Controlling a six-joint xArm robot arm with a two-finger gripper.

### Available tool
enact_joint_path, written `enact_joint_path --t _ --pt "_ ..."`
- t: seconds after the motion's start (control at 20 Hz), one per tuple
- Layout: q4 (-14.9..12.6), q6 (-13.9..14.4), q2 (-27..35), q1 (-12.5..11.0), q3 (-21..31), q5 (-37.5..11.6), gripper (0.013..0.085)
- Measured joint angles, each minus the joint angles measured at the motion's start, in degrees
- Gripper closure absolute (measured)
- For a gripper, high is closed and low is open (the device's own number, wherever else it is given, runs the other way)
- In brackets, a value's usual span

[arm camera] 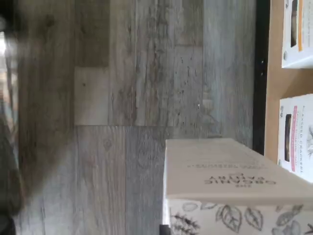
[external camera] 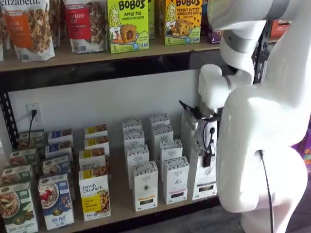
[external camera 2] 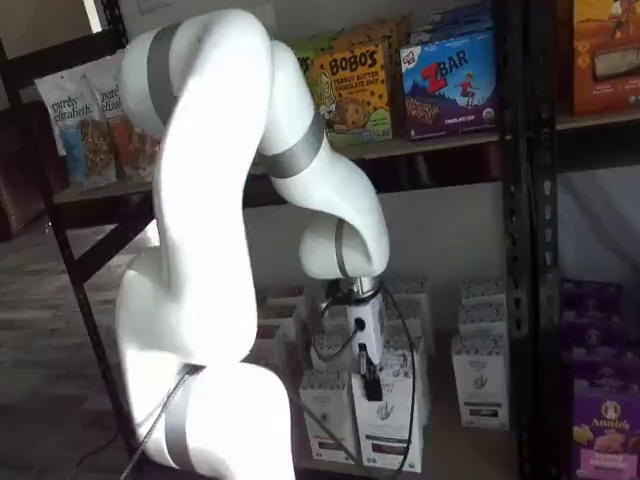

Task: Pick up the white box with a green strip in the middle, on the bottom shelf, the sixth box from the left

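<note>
Shelf views both show the white arm (external camera 2: 210, 250) filling the space before the bottom shelf (external camera: 121, 206). Its end effector (external camera: 208, 160) hangs at the shelf's front edge, black fingers partly open on the white box (external camera: 206, 177), which stands at the front of the row, just beside a like carton (external camera: 176, 178). Behind the end effector, more white cartons file toward the back wall. Below the end effector in the wrist view lie grey floor planks (arm camera: 122, 98), open beyond the black rail (arm camera: 260, 73).

Matt cardboard white box (arm camera: 230, 171); smooth tan wood bottom shelf (external camera: 121, 206) with black metal rail; glossy white plastic arm (external camera 2: 210, 200); weathered grey plank floor (arm camera: 137, 98).
</note>
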Motion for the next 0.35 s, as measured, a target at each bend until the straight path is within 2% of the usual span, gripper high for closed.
enact_joint_path --t 0.35 --pt "0.14 1.32 -8.60 1.53 2.08 7.84 0.0490"
